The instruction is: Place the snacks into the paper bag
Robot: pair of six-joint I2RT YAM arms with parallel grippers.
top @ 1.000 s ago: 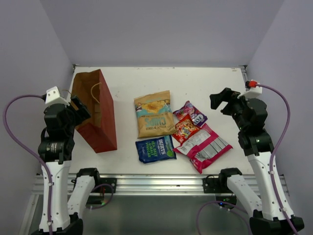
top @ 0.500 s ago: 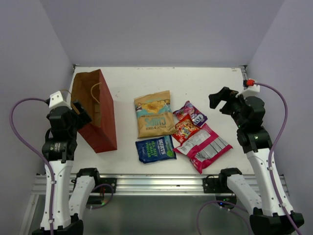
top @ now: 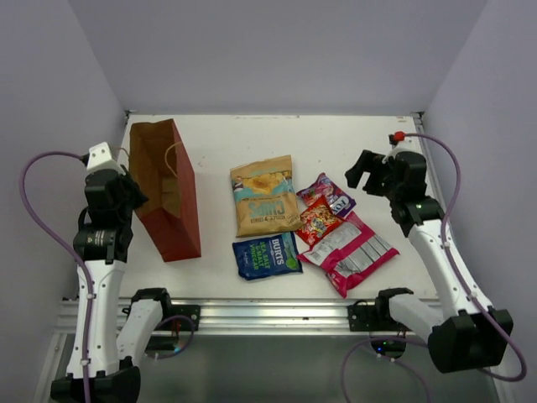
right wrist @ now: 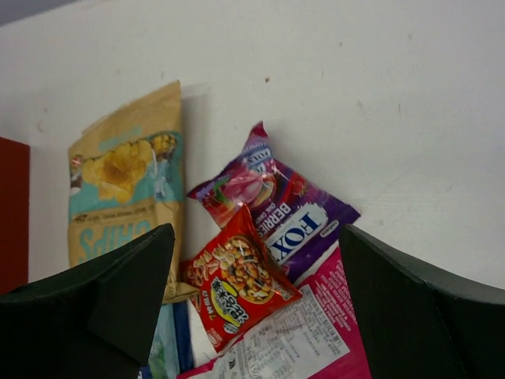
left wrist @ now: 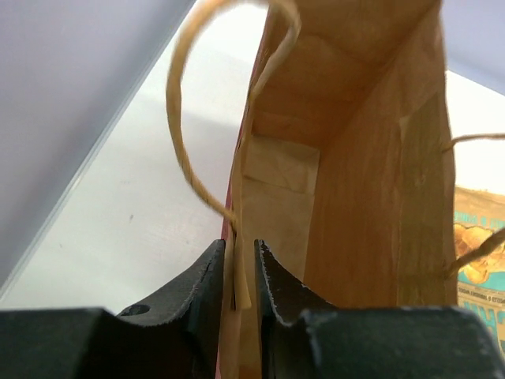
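Note:
The paper bag (top: 168, 197) stands upright at the left, red-brown outside and kraft brown inside (left wrist: 355, 158). My left gripper (top: 127, 195) (left wrist: 239, 245) is at its near left rim, shut on the bag's wall edge just below a string handle (left wrist: 177, 118). The snacks lie flat at mid-table: tan chips bag (top: 264, 196) (right wrist: 126, 189), dark blue packet (top: 266, 254), purple packet (top: 327, 191) (right wrist: 284, 201), red packet (top: 317, 220) (right wrist: 237, 280), pink-and-silver packet (top: 351, 252) (right wrist: 316, 339). My right gripper (top: 362, 172) (right wrist: 256, 233) hangs open above the purple and red packets, holding nothing.
White table (top: 252, 138) with grey walls at the back and both sides. A metal rail (top: 268, 312) runs along the near edge. The red packet overlaps the pink one and the purple one.
My left gripper moved in to the bag's rim and closed on its wall. The right arm came down and slightly left, toward the packets, jaws still wide.

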